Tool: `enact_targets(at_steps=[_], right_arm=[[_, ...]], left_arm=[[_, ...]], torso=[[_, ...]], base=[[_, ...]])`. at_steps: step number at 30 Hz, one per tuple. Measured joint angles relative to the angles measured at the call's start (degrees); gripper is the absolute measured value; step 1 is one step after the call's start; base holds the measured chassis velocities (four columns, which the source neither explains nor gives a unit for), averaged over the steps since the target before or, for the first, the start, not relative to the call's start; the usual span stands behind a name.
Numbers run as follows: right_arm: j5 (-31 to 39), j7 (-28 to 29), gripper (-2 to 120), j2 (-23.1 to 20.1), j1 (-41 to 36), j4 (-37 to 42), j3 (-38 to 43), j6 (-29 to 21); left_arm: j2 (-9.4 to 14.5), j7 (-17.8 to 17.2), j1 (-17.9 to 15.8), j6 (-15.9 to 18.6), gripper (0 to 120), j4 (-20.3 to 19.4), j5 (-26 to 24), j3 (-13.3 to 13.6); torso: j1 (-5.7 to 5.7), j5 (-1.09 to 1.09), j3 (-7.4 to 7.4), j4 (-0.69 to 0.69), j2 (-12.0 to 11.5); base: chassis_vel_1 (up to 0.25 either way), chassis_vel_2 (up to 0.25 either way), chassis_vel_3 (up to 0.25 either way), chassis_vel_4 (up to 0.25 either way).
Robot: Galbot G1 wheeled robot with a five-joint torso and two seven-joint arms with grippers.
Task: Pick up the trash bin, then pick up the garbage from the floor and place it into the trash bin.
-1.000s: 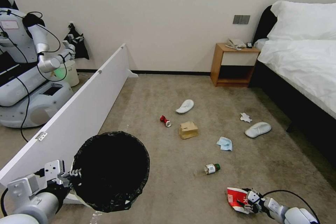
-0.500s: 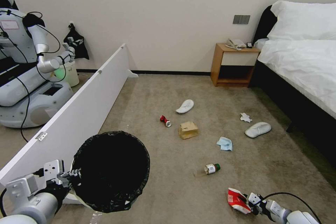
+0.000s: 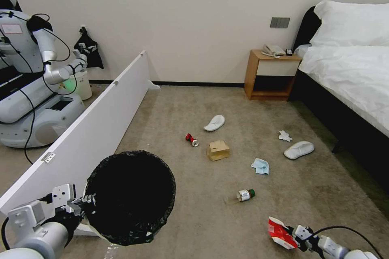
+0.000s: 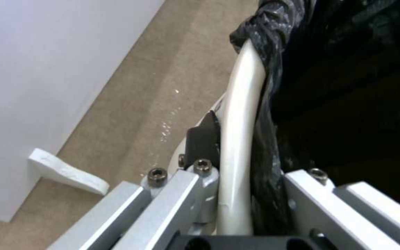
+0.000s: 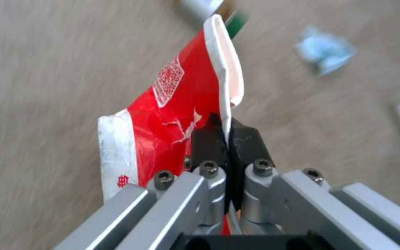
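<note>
The trash bin [image 3: 165,210], white with a black bag over its rim, hangs above the floor [image 3: 194,218] at lower left. My left gripper [image 3: 87,202] is shut on its rim; the left wrist view shows the white rim [image 4: 237,114] pinched in that gripper [image 4: 241,146]. My right gripper [image 3: 295,236] at the bottom right is shut on the red-white packet [image 3: 278,228], whose edge [image 5: 172,104] sits between its pads [image 5: 227,135]. On the carpet lie a red can [image 3: 191,139], cardboard box [image 3: 218,150], face mask [image 3: 260,166], bottle [image 3: 245,194], tissue [image 3: 284,136] and two slippers [image 3: 214,122] [image 3: 299,149].
A long white board [image 3: 93,129] stands on edge along the left, with another robot [image 3: 32,89] and a white bin [image 3: 81,83] behind it. A wooden nightstand [image 3: 270,75] and a bed [image 3: 348,77] close off the right side.
My right gripper has moved up with the packet, which has turned. The bin in my left gripper has edged slightly right.
</note>
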Motion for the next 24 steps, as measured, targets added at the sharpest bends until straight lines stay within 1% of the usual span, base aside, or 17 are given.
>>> enact_targets(at_steps=[2, 5, 7, 8, 10, 11, 12, 15, 16, 17, 18, 19, 20, 21, 22, 23, 24], right_arm=[[2.8, 1.2, 0, -0.3, -3.1, 5.4, 4.3, 0.0], [4.6, 1.9, 0, -0.4, -4.9, 8.7, 7.1, 0.0], [8.1, 2.5, 0, -0.8, -8.1, 15.0, 12.3, -0.6], [8.1, 2.5, 0, -0.8, -8.1, 15.0, 12.3, -0.6], [11.3, 2.7, 0, -1.5, -11.7, 21.7, 17.5, -1.5], [11.3, 2.7, 0, -1.5, -11.7, 21.7, 17.5, -1.5], [13.5, 2.9, 0, -1.9, -14.3, 26.0, 20.9, -2.0], [15.4, 3.0, 0, -2.0, -16.8, 29.9, 24.3, -2.3], [17.3, 3.0, 0, -2.0, -18.9, 32.8, 27.1, -2.6], [20.9, 3.2, 0, -2.0, -22.0, 37.7, 31.1, -3.0], [24.3, 3.8, 0, -2.5, -23.1, 42.4, 32.6, -3.7], [24.3, 3.8, 0, -2.5, -23.1, 42.4, 32.6, -3.7], [27.0, 4.4, 0, -3.3, -23.1, 45.5, 32.8, -4.5], [27.0, 4.4, 0, -3.3, -23.1, 45.5, 32.8, -4.5], [30.0, 5.0, 0, -4.4, -22.7, 49.6, 32.8, -5.8], [30.0, 5.0, 0, -4.4, -22.7, 49.6, 32.8, -5.8], [32.9, 5.9, 0, -5.8, -22.0, 53.4, 32.6, -7.4]], left_arm=[[0.8, 0.1, -0.6, 0.0, 2, -0.1, -0.6, 0.8], [1.2, 0.2, -0.9, 0.0, 2, -0.1, -0.7, 1.6], [1.9, 0.6, -1.6, 0.0, 2, 0.1, -0.8, 3.4], [1.9, 0.6, -1.6, 0.0, 2, 0.1, -0.8, 3.4], [2.7, 0.8, -2.7, 0.0, 2, 0.9, -0.8, 5.7], [2.7, 0.8, -2.7, 0.0, 2, 0.9, -0.8, 5.7], [3.1, 0.9, -3.6, 0.0, 2, 1.5, -0.7, 7.1], [3.6, 1.1, -4.4, 0.0, 2, 1.9, -0.6, 8.6], [4.0, 1.1, -5.0, 0.0, 2, 2.1, -0.6, 9.9], [4.5, 1.2, -5.7, 0.0, 2, 2.3, -0.5, 11.8], [4.7, 1.3, -5.7, 0.0, 2, 2.3, -0.2, 12.8], [4.7, 1.3, -5.7, 0.0, 2, 2.3, -0.2, 12.8], [4.7, 1.4, -5.6, 0.0, 2, 2.1, 0.1, 13.0], [4.7, 1.4, -5.6, 0.0, 2, 2.1, 0.1, 13.0], [4.9, 1.3, -6.1, 0.0, 2, 2.2, 0.3, 13.7], [4.9, 1.3, -6.1, 0.0, 2, 2.2, 0.3, 13.7], [5.2, 1.1, -7.0, 0.0, 2, 2.4, 0.2, 14.7]], torso=[[0.0, 0.0, 0.0, 0.01, 0.0], [0.0, 0.0, 0.0, 0.01, 0.0], [-0.01, 0.01, 0.0, 0.01, 0.0], [-0.01, 0.01, 0.0, 0.01, 0.0], [0.0, -0.01, 0.0, 0.02, 0.0], [0.0, -0.01, 0.0, 0.02, 0.0], [0.0, -0.01, 0.0, 0.0, 0.0], [0.0, -0.01, 0.0, 0.0, 0.0], [-0.01, -0.01, 0.0, 0.02, 0.0], [0.0, -0.02, 0.0, -0.06, 0.0], [-0.01, -0.02, 0.0, -0.08, 0.0], [-0.01, -0.02, 0.0, -0.08, 0.0], [-0.01, 0.0, 0.0, 0.01, 0.0], [-0.01, 0.0, 0.0, 0.01, 0.0], [-0.01, 0.01, 0.0, 0.06, 0.0], [-0.01, 0.01, 0.0, 0.06, 0.0], [-0.01, 0.0, 0.0, 0.06, 0.0]], base=[[0.0, 0.0, 0.0, 0.0], [0.0, 0.0, 0.0, 0.0], [0.0, 0.0, 0.0, 0.0], [0.0, 0.0, 0.0, 0.0], [0.0, 0.0, 0.0, 0.0], [0.0, 0.0, 0.0, 0.0], [0.0, 0.0, 0.0, 0.0], [0.0, 0.0, 0.0, 0.0], [0.0, 0.0, 0.0, 0.0], [0.0, 0.0, 0.0, 0.0], [0.0, 0.0, 0.0, 0.0], [0.0, 0.0, 0.0, 0.0], [0.0, 0.0, 0.0, 0.0], [0.0, 0.0, 0.0, 0.0], [0.0, 0.0, 0.0, 0.0], [0.0, 0.0, 0.0, 0.0], [0.0, 0.0, 0.0, 0.0]])
